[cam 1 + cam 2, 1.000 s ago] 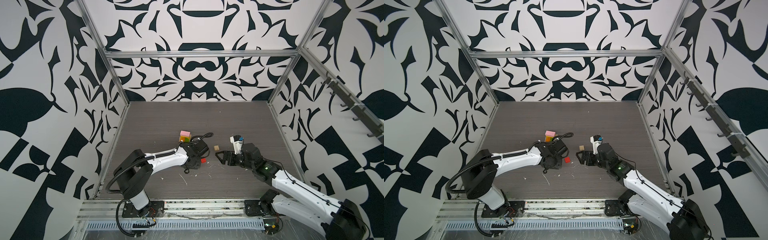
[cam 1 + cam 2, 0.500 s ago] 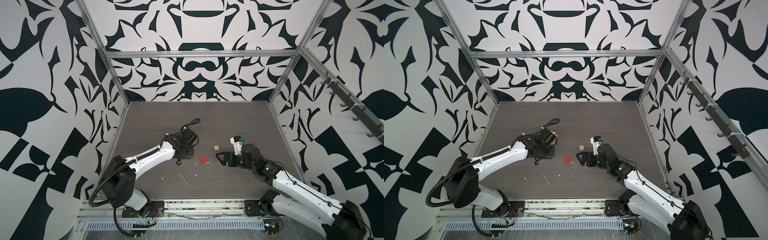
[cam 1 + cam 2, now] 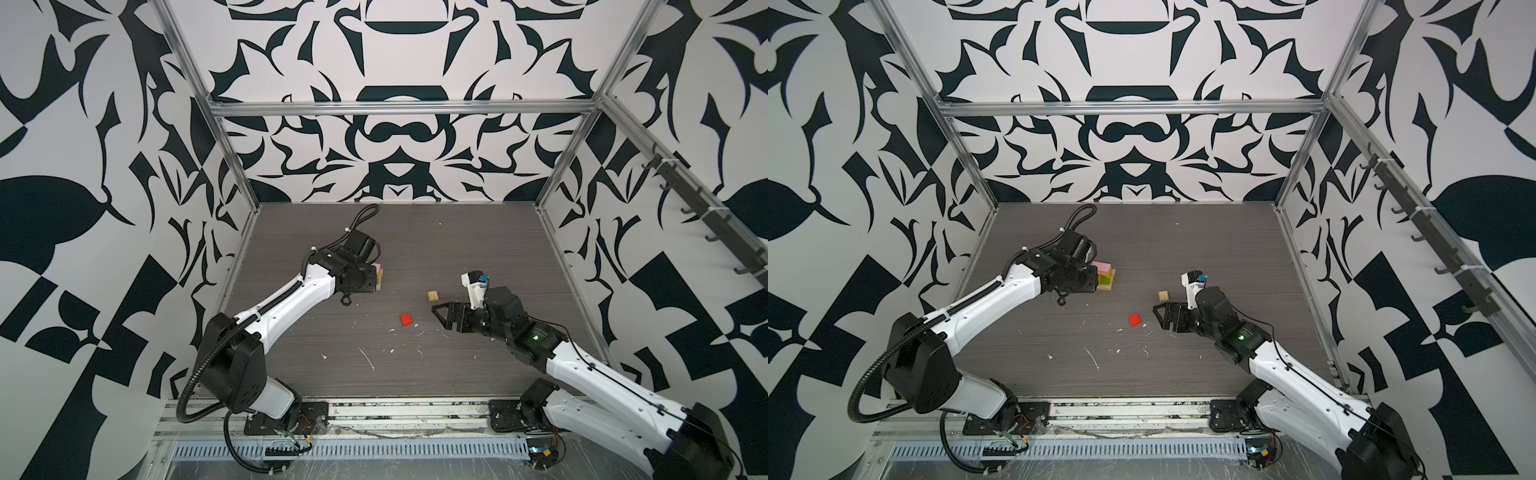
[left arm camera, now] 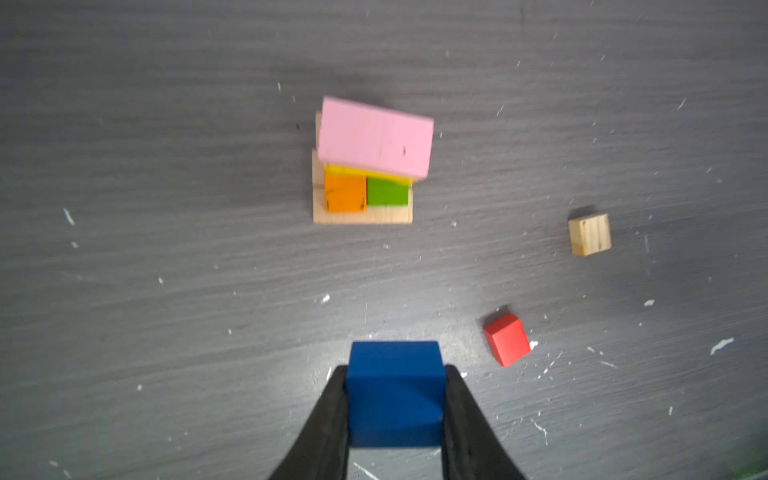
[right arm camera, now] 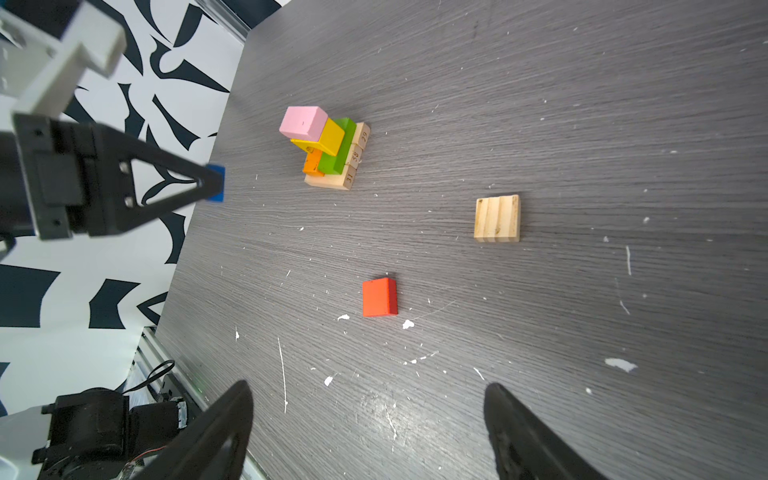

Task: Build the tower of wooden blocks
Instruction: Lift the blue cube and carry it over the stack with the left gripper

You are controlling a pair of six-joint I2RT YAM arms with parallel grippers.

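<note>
Tower (image 3: 1105,277) stands left of the middle in a top view, with the pink block (image 4: 374,139) crooked on top. Left gripper (image 4: 395,374) is squeezed tight on the blue block (image 4: 395,390). Right gripper (image 5: 368,388) is wide open, holding nothing. A bump from the blue block could knock the pink one off.

On the dark wood-grain table (image 3: 1183,249) the tower (image 3: 1106,279) stood left of centre, a pink block (image 3: 1102,265) on top, green and a sliver of yellow beneath, a tan plank at the base. The left arm (image 3: 1017,286) reached in and its black wrist covered the tower's left side. A red block (image 3: 1134,319) lay nearer, toward the middle, with a tan cube (image 3: 1163,295) just right of it and farther back. The right gripper (image 3: 1160,318) pointed left, near both but touching neither.
</note>
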